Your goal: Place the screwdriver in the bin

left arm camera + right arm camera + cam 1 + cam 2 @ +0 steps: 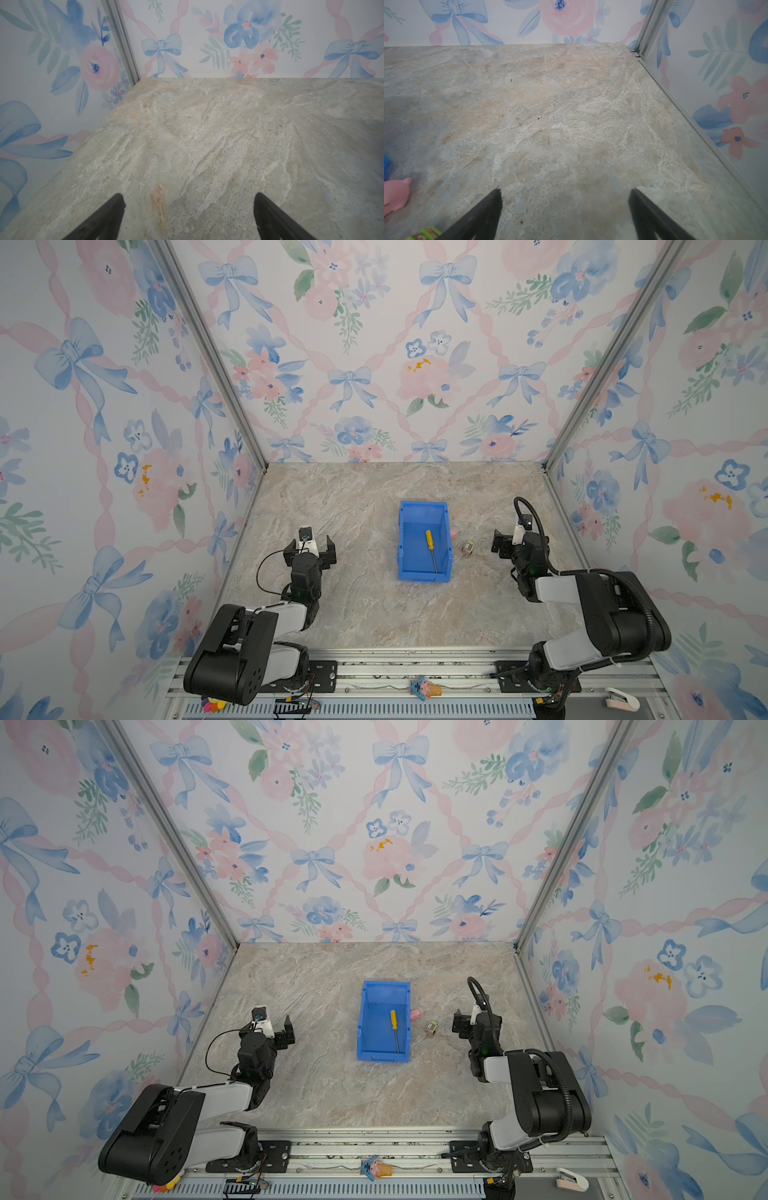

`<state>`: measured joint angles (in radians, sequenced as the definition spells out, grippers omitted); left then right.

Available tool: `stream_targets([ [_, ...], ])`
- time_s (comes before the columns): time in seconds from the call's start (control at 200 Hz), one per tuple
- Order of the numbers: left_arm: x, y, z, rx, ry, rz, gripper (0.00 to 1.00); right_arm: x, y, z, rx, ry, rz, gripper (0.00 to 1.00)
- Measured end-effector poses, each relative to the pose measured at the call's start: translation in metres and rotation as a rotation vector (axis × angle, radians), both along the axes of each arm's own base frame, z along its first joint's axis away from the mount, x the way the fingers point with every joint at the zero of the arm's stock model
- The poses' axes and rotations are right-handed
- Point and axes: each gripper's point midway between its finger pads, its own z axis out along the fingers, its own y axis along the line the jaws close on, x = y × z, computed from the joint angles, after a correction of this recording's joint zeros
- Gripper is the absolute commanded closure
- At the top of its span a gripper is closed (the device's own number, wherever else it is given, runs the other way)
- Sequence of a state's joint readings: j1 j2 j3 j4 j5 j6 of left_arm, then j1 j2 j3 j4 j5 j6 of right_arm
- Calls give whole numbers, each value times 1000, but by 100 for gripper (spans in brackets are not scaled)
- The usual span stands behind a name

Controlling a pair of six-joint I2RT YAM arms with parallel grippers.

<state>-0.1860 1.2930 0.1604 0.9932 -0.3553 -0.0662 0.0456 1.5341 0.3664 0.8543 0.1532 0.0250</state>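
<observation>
Blue plastic makes up the one rectangular, tall-walled bin (423, 512), which stands near the middle of the marble-patterned tabletop (353, 614) in both top views. Inside it, flat on the floor, lies the single slim screwdriver with a yellow handle and thin silver shaft (431, 549): the handle points toward 12 o'clock and the tip toward 6 o'clock, near the low front lip.

Two loose things lie outside the bin. One small pink toy (453, 534) sits just beside the bin's wall at about 2 o'clock, partly hidden by it. One small boxy object with a pale label (468, 548) lies a little farther out at 3 o'clock.

Two black grippers flank the bin, each well apart from it. The left gripper (310, 548) hangs at 9 o'clock with its two fingers spread wide and nothing between them. The right gripper (565, 190) hangs at 3 o'clock, beyond the boxy object; its wrist view shows two fingers spread over bare tabletop, empty as well.
</observation>
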Motion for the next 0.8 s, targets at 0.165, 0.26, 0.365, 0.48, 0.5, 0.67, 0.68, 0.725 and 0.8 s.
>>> stream_targets([
  [0.165, 4, 0, 9, 11, -39, -21, 2, 2, 0, 5, -2, -24, -4, 3],
  [0.26, 6, -1, 5, 30, -28, -38, 3, 2, 0, 5, -10, -23, -9, 3],
  [0.365, 10, -3, -2, 46, -17, -61, 3, 2, -2, 5, -14, -23, -17, 3],
  [0.48, 15, -2, -14, 55, 5, -74, 2, 2, -2, 5, -16, -24, -22, 3],
  [0.5, 15, -2, -15, 55, 7, -77, 3, 2, -3, 5, -16, -24, -23, 3],
  [0.67, 19, 0, -25, 51, 17, -87, 3, 2, -3, 5, -17, -22, -25, 3],
  [0.68, 20, 0, -25, 50, 18, -87, 3, 2, -3, 5, -17, -22, -25, 3],
  [0.725, 21, 2, -25, 49, 18, -82, 3, 2, -3, 5, -17, -22, -25, 3],
  [0.8, 26, 6, -19, 40, 2, -64, 2, 2, -3, 6, -17, -25, -25, 3],
])
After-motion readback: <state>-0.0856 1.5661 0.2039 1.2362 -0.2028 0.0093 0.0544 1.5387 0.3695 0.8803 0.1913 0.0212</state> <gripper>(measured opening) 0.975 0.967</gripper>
